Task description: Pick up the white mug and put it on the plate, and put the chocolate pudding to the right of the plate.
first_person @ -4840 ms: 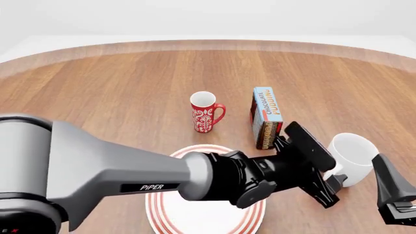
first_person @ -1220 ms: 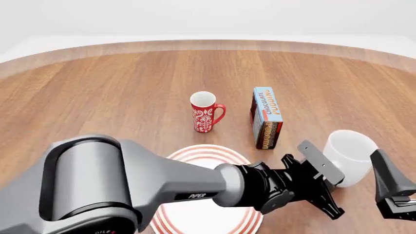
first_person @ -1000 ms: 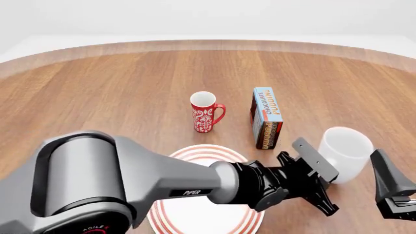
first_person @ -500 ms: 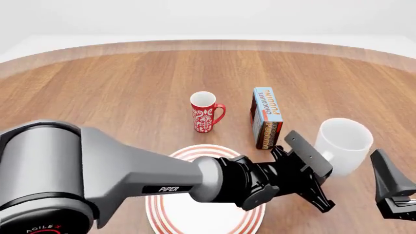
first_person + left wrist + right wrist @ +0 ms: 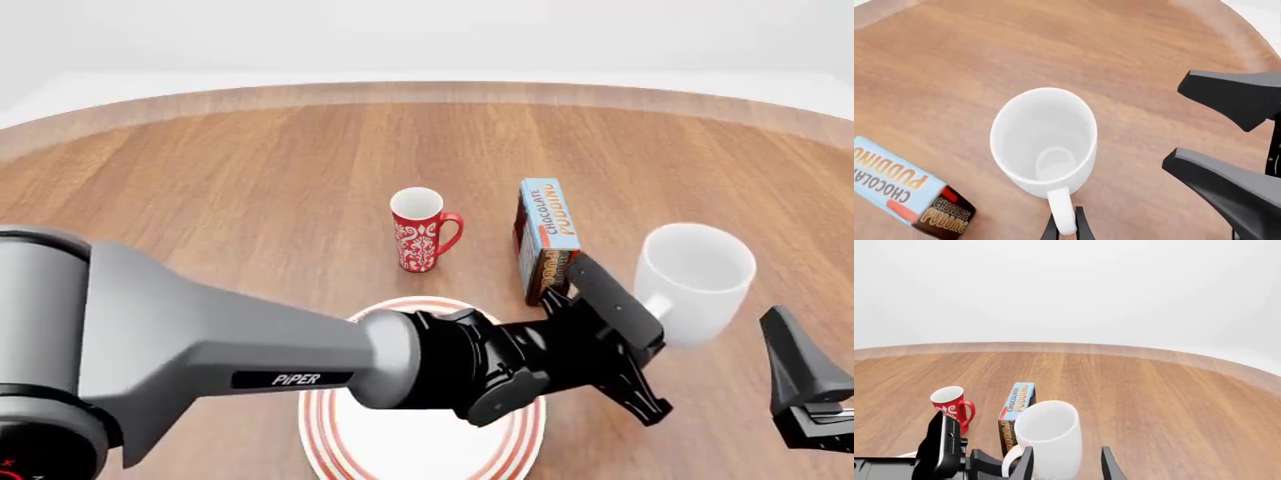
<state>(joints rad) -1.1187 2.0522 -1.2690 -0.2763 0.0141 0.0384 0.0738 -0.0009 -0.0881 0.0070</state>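
The white mug (image 5: 694, 278) hangs above the table, right of the chocolate pudding (image 5: 545, 232), with its mouth tilted up. My left gripper (image 5: 650, 318) is shut on its loop handle (image 5: 1063, 216). The plate (image 5: 430, 306) with red rings lies under the left arm, mostly hidden by it. My right gripper (image 5: 1178, 125) stands open just beside the mug, apart from it, at the front view's lower right (image 5: 785, 338). In the right wrist view the mug (image 5: 1047, 437) shows ahead of the fingers, with the pudding carton (image 5: 1017, 407) behind it.
A slim red mug (image 5: 420, 232) with a white pattern stands upright left of the pudding carton and behind the plate. The round wooden table (image 5: 240, 190) stretches away on all sides, its far edge curving along the back.
The white mug has risen off the table and shifted a little left, toward the pudding, held by the left gripper. The right gripper has stayed where it was.
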